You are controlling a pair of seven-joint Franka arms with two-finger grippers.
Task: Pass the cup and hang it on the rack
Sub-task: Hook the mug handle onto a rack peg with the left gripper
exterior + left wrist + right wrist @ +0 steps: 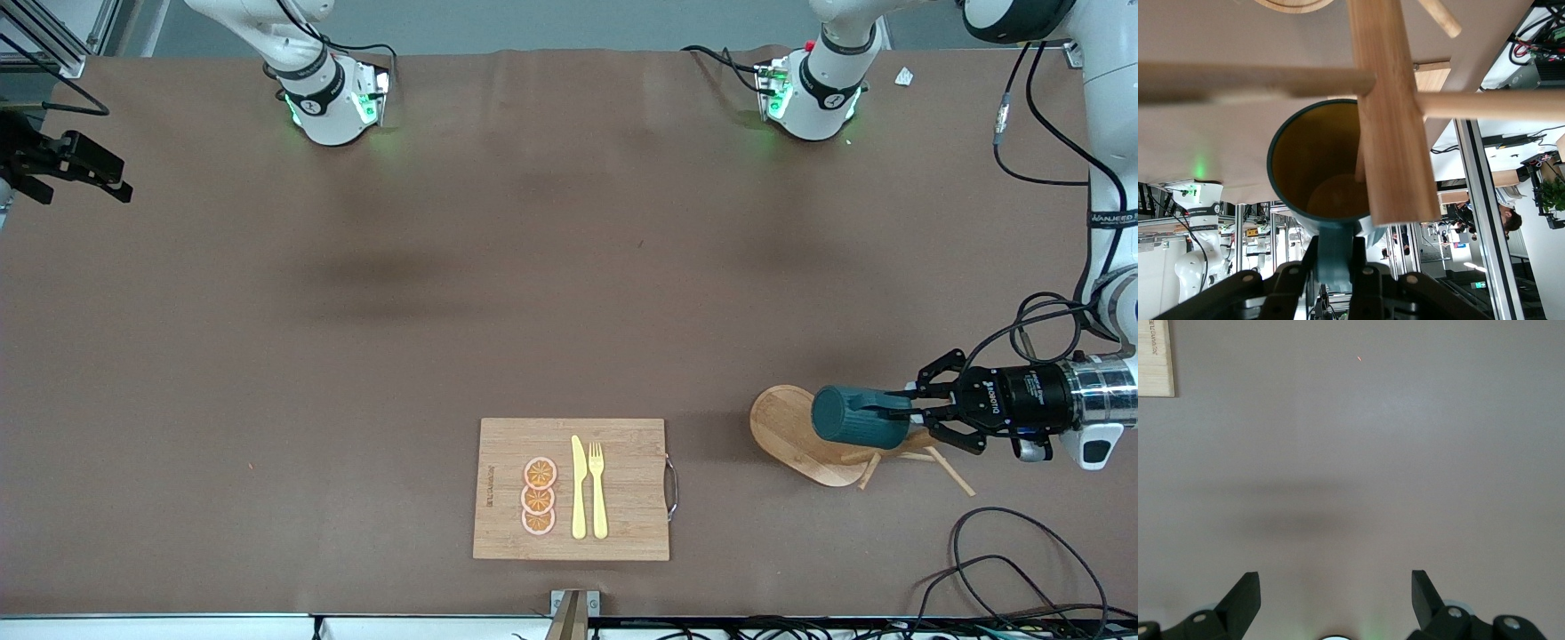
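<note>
The dark teal cup [852, 416] lies on its side in the air over the rack's oval base [782, 428], toward the left arm's end of the table. My left gripper [900, 413] is shut on its handle [1336, 257]. In the left wrist view the cup's mustard-yellow inside [1313, 160] faces the rack's post [1391, 113], which crosses part of its mouth. Pegs [1238, 79] stick out beside the rim, and one thin peg shows within the mouth. My right gripper [105, 178] waits at the right arm's end, open and empty [1336, 593].
A rectangular wooden cutting board [627, 529] lies near the front edge with three orange slices [539, 496], a yellow knife [579, 487] and a fork [597, 489]. Its corner shows in the right wrist view [1155, 357]. Loose cables [1022, 569] lie at the near corner by the left arm.
</note>
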